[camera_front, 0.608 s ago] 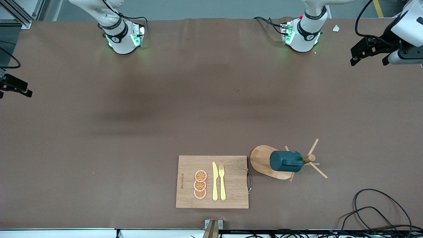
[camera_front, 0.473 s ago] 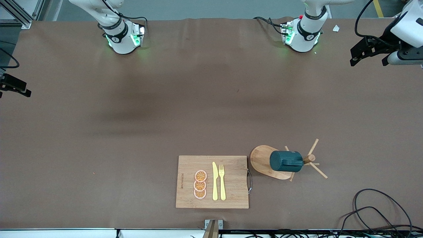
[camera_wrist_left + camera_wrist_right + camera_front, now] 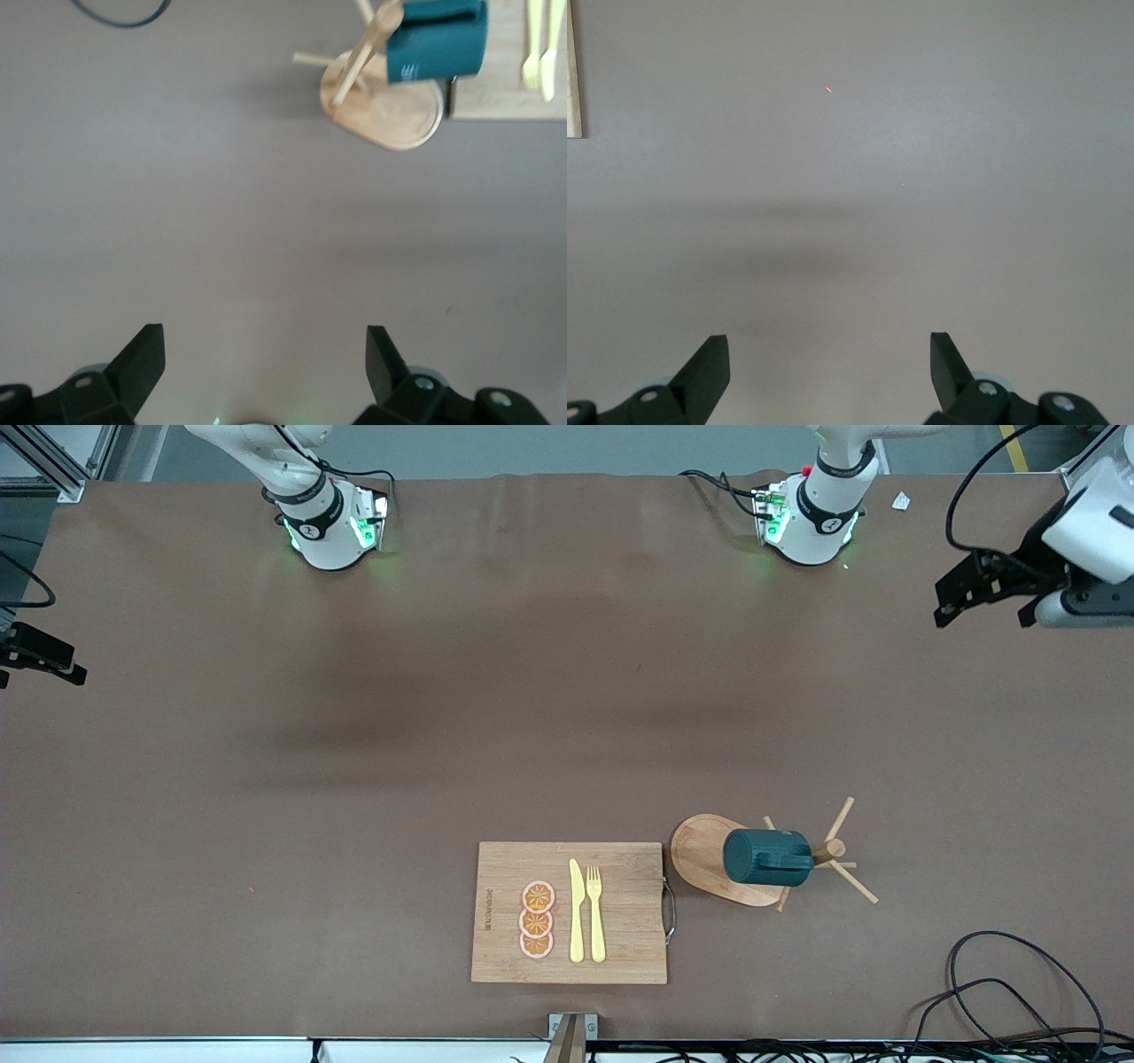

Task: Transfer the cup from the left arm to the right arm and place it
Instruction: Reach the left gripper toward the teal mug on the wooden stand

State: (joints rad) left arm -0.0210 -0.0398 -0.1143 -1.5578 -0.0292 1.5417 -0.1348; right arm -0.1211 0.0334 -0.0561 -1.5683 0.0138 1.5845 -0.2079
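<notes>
The dark teal cup hangs sideways on a peg of a wooden mug tree, near the front camera's edge of the table and toward the left arm's end. It also shows in the left wrist view, away from the fingers. My left gripper is open and empty, high over the left arm's end of the table. My right gripper is open and empty at the right arm's end, over bare brown cloth.
A bamboo cutting board lies beside the mug tree, toward the right arm's end. On it lie three orange slices, a yellow knife and a fork. Black cables lie at the near corner.
My left gripper has shifted slightly lower in the front view. The right gripper, the cup and the board have not visibly moved.
</notes>
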